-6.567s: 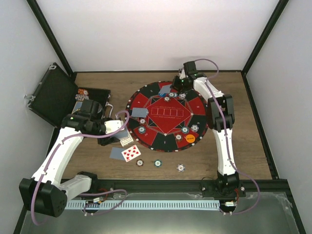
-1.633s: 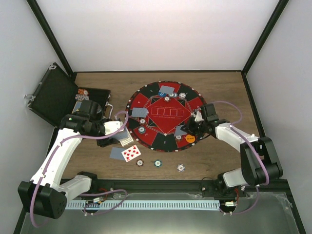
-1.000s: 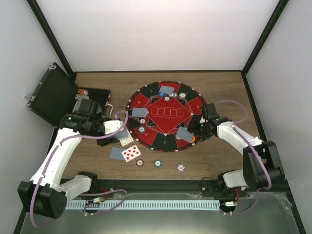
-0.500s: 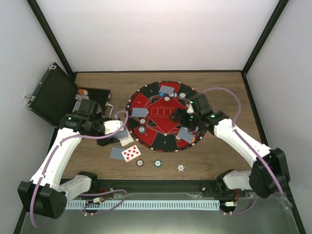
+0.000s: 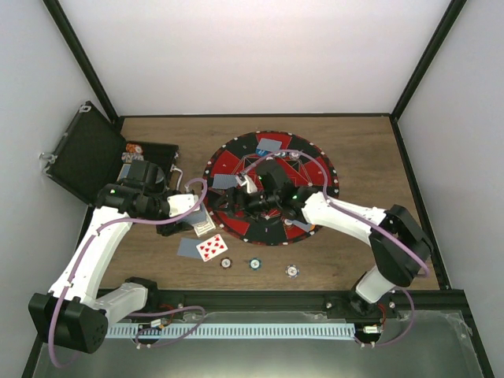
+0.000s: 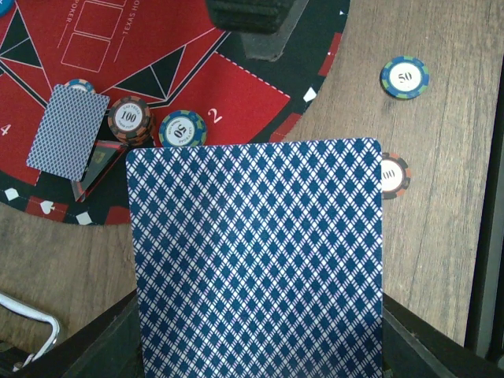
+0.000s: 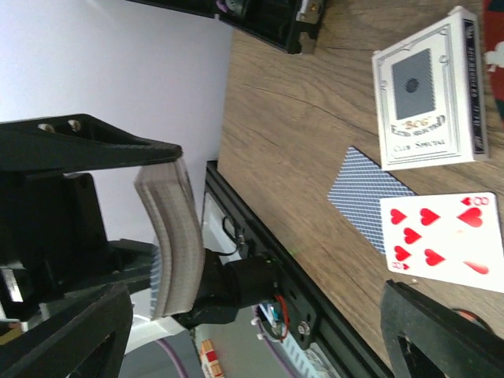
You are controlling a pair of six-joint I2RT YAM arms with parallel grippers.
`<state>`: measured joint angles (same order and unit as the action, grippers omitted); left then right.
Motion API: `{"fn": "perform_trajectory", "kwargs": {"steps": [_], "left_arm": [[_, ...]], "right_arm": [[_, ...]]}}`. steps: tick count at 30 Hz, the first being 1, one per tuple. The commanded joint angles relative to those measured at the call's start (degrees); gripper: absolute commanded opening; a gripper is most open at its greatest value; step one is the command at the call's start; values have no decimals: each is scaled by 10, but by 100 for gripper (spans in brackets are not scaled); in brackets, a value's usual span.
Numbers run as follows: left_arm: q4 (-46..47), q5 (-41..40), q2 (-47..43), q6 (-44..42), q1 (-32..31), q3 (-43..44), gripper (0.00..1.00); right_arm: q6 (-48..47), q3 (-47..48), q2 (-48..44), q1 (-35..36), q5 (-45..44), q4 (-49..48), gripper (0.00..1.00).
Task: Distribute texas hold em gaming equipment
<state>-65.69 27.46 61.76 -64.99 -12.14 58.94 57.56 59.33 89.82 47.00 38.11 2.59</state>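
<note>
My left gripper [image 6: 260, 342] is shut on a deck of playing cards [image 6: 256, 260] with blue diamond backs, held above the table's left front beside the mat. In the right wrist view that deck [image 7: 169, 236] shows edge on and bowed. My right gripper [image 7: 256, 293] is open and holds nothing. It reaches across the round red-and-black mat [image 5: 315, 165] to just short of the left gripper [image 5: 193, 219]. A face-down card [image 7: 366, 197] and an eight of hearts [image 7: 441, 236] lie on the wood. Poker chips [image 6: 130, 118] and a face-down card [image 6: 68, 131] sit on the mat.
A white card box [image 7: 429, 98] lies flat near the loose cards. Three chips [image 5: 255, 264] lie on the wood by the front edge. The open black case [image 5: 87, 153] stands at the far left, with chips [image 5: 132, 150] in it. Another card [image 5: 270, 144] rests at the mat's far side.
My right gripper left a card on the mat's right side, opened, and swung left across the mat toward the deck. The left arm and its deck have stayed put.
</note>
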Motion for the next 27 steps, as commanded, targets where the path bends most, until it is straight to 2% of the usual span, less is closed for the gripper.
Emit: {"fn": "perform_trajectory", "kwargs": {"steps": [1,18,27], "left_arm": [[-1,16,0,-10,2,15,4],[0,12,1,-9,2,15,4],[0,9,2,-10,1,13,4]], "right_arm": [[28,8,14,7,45,-72,87],[56,76,121,44,91,-127,81],[51,122,165,46,100,-119,80]]}}
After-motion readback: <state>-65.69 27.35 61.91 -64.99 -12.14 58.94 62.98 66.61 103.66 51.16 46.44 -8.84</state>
